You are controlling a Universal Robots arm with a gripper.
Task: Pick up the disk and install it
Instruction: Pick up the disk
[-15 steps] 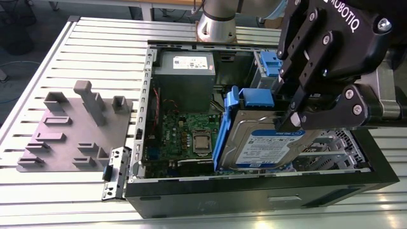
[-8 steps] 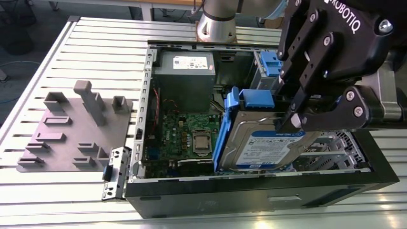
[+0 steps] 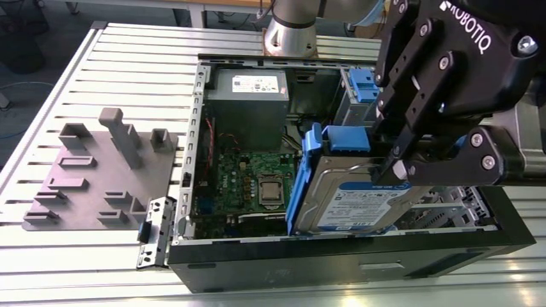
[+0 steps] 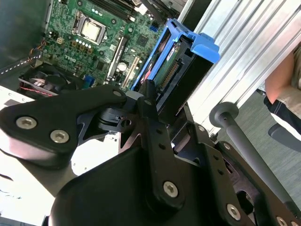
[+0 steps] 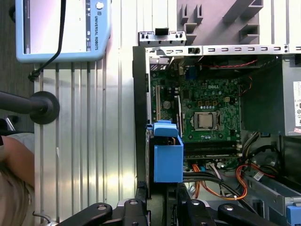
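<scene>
exterior view: high oblique over case [image 3: 341,262]; first wrist view: straight down; second wrist view: close, slanted; shared: motherboard [image 5: 221,101]

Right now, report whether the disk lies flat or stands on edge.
On edge, tilted: the disk stands in the open case, label showing, gripper clamped on its top.

In the exterior view the claw [image 3: 394,167], clamped on the disk [image 3: 354,204], covers the disk's corner at its one o'clock — just where it meets the metal is hidden. The claw's own body runs off the picture's edge. The disk's six-o'clock edge is in sight, just at the rim of the wall of the computer case [image 3: 341,262]. At the case's twelve o'clock the arm's base [image 3: 295,29] is cut off. In the first wrist view a person's arm [image 5: 11,162] and a pendant screen [image 5: 63,28] are cropped by the edge — what the screen displays is too small to tell.
</scene>
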